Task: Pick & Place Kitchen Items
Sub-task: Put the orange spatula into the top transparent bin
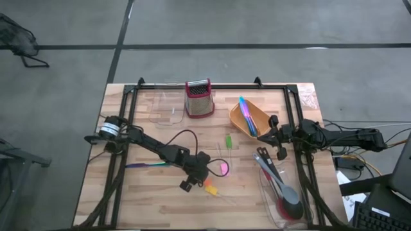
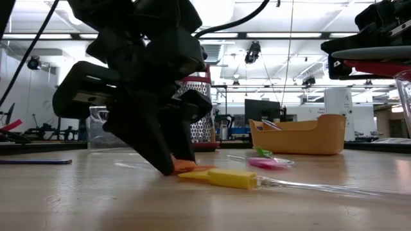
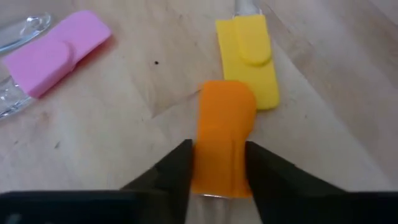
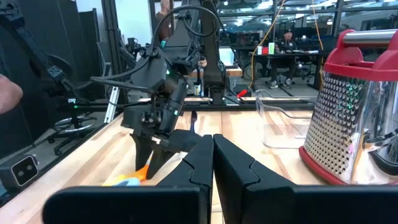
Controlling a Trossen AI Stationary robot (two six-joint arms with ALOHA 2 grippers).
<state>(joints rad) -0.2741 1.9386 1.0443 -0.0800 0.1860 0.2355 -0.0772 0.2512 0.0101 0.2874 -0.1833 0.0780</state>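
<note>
The left pincer (image 3: pixel 217 171) is down on the bench (image 1: pixel 160 199), its two dark fingers (image 3: pixel 171 171) standing either side of the orange spatula head (image 3: pixel 224 140). They flank it closely and seem to touch its edges, but I cannot tell whether they are truly clenched on it or only closing in. The orange piece lies flat on the wood between the fingertips, its far end butting against the yellow spatula head (image 3: pixel 249 59) just beyond. Off to one side, a little farther out, lies the pink spatula head (image 3: pixel 53 53) with its clear handle, apart from the other two.

This looks like the pick step for the orange piece. The next move, I'd judge, calls for a firm squeeze and a straight lift, so the yellow neighbour isn't dragged along.

Farther off still, a small green piece (image 1: pixel 228 140) lies on the bench, then the orange tray (image 1: pixel 247 125) with blue and purple utensils in it, and the red-topped box grater (image 1: pixel 199 97) beside a clear bin (image 1: pixel 166 106). The right pincer (image 4: pixel 213 163) waits near the tray, clenched on nothing.
</note>
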